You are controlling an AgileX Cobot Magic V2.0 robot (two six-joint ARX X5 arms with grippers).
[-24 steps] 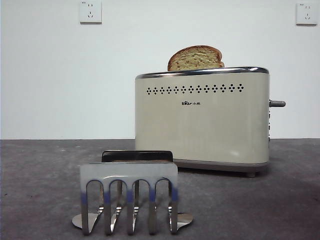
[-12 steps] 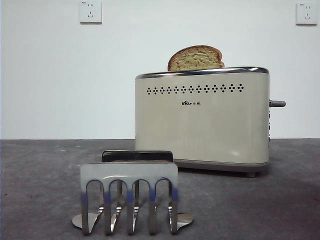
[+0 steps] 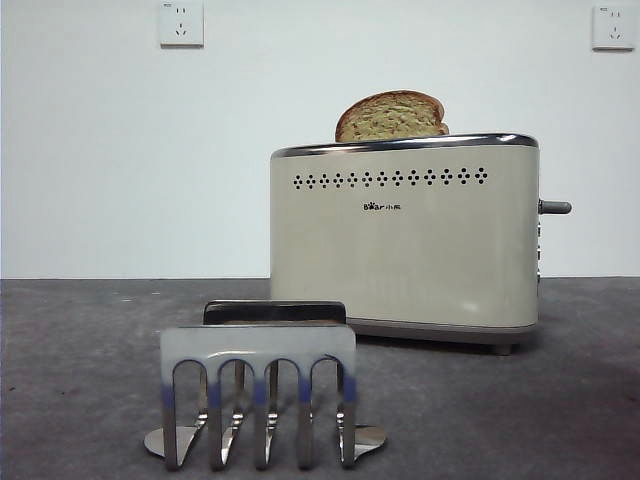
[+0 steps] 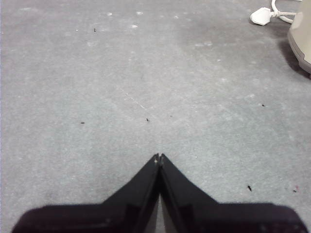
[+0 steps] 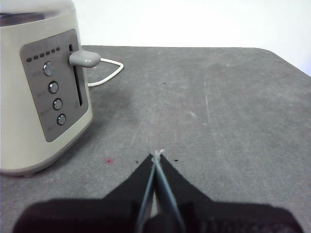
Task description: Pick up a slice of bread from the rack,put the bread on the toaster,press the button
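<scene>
The slice of bread stands in the top slot of the cream toaster, its rounded brown crust rising above the chrome rim. The steel rack stands in front of the toaster with nothing in its slots. The grey lever button juts from the toaster's narrow end, high in its slot. My right gripper is shut and holds nothing, low over the table beside that end of the toaster. My left gripper is shut over bare table, with the toaster's corner at the view's edge.
Four round knobs run down the toaster's end panel. A white cable trails behind the toaster, with a white plug lying on the grey tabletop. Two wall sockets sit on the white back wall.
</scene>
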